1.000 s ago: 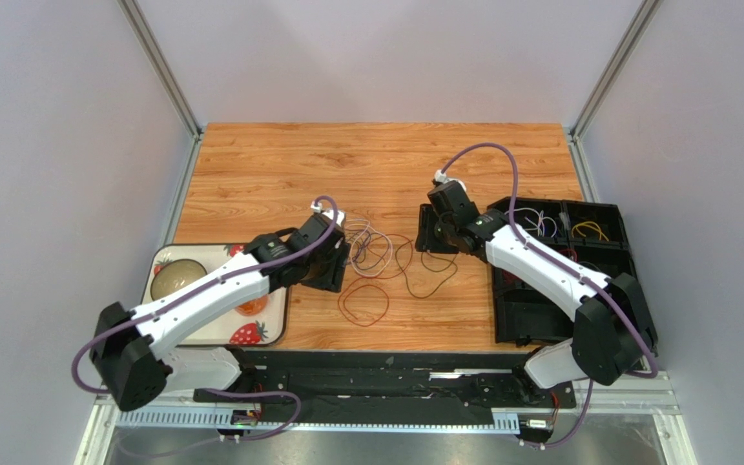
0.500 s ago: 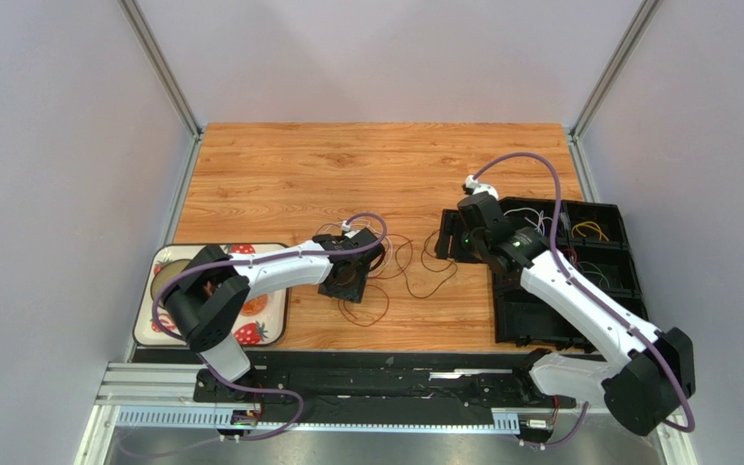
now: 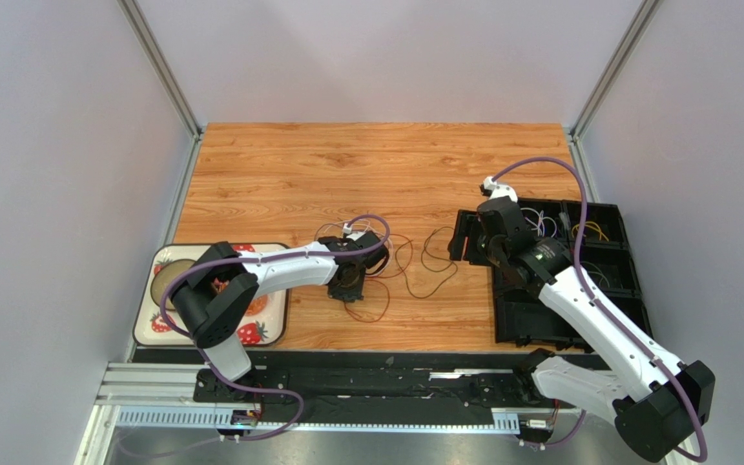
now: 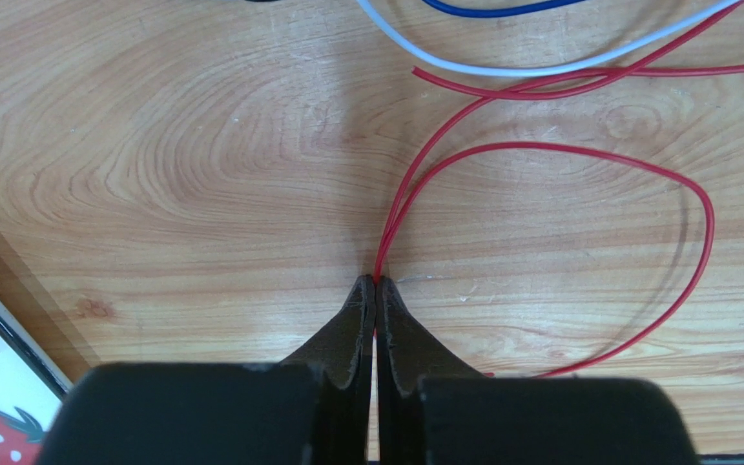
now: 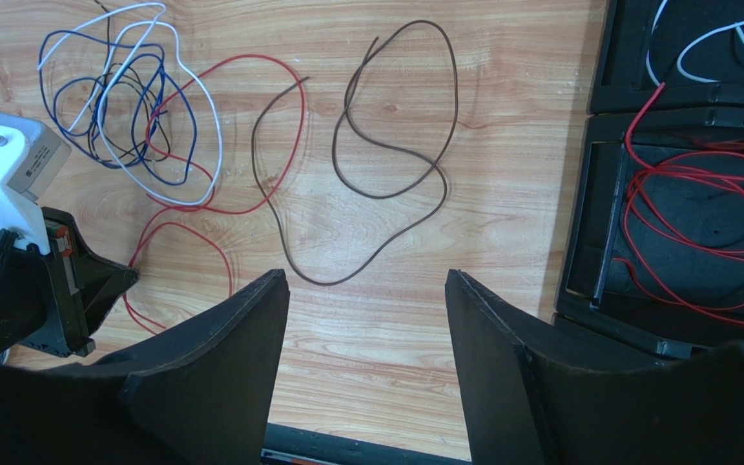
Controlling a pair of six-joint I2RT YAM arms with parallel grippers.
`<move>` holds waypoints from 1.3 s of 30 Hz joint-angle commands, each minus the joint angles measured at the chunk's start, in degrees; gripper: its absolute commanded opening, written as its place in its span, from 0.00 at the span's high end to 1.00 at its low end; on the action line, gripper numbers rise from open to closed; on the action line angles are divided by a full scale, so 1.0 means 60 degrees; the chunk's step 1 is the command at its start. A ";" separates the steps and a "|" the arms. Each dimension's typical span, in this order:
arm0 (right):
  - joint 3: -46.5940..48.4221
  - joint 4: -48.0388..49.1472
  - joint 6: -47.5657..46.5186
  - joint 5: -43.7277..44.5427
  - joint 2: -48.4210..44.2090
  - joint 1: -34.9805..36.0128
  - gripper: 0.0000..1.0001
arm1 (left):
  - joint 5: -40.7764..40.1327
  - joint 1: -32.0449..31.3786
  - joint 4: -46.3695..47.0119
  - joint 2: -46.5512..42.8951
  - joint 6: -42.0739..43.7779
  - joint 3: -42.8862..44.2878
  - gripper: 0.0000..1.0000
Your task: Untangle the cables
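Observation:
The cables lie mid-table: a tangle of blue, white and dark wires (image 5: 143, 107), a red cable (image 4: 638, 174) looping out of it, and a separate brown cable (image 5: 454, 77) to its right. My left gripper (image 4: 376, 281) is low over the wood, shut on the red cable where two of its strands meet. It sits at the tangle's near edge (image 3: 347, 286). My right gripper (image 5: 366, 276) is open and empty. It hangs above the wood near the brown cable, beside the black bin (image 3: 468, 242).
A black compartment bin (image 3: 628, 291) at the right holds sorted red cables (image 5: 696, 203), white ones and yellow ones. A strawberry-print tray (image 3: 269, 334) with a bowl (image 3: 174, 276) sits at the left, close to my left arm.
My left gripper dropped onto the red cable and shut on it. My right arm drew back to the right toward the bin, its jaws spreading wider.

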 commanded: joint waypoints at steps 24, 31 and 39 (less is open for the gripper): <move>0.0777 0.1548 -0.0108 -0.3234 -0.1085 -0.0033 0.34 | -0.0263 -0.0831 -0.3211 -0.5701 0.4341 0.5186 1.00; 0.1919 0.1650 -0.0328 -0.3701 -0.0983 -0.0018 0.34 | 0.0321 -0.0875 -0.2552 -0.6068 0.5383 0.6215 1.00; 0.2433 0.2162 -0.0271 -0.4854 -0.1056 -0.0150 0.30 | 0.1392 -0.0963 -0.1338 -0.6624 0.6291 0.6541 1.00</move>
